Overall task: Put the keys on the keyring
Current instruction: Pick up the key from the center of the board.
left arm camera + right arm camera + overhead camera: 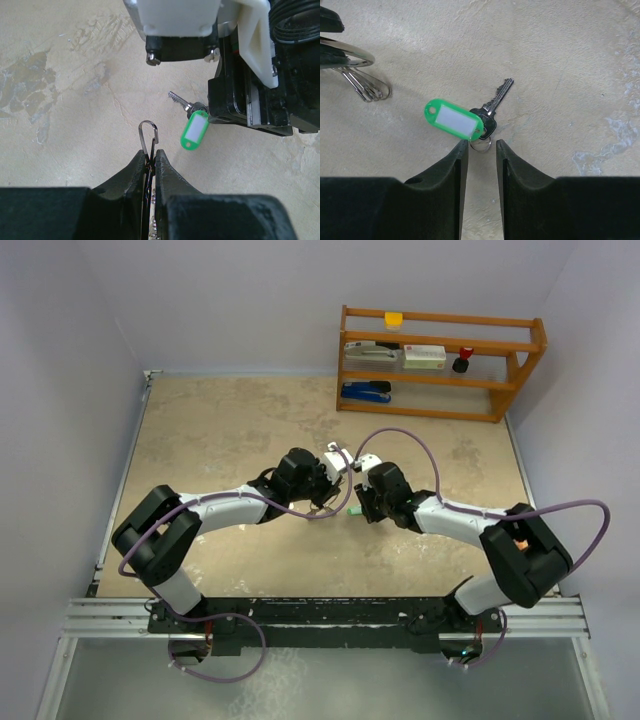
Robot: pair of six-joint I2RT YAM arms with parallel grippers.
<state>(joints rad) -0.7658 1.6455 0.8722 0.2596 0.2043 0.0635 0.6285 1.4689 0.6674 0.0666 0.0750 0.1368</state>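
Left pincer [151, 152] clenched on the keyring [144, 137]; right pincer [481, 143] parted beside the green-tagged key [496, 101].

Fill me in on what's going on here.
The left gripper is shut on the thin silver keyring. The right gripper stands open over a silver key with a green tag, which lies on the table, unheld. That key is not on the keyring yet.
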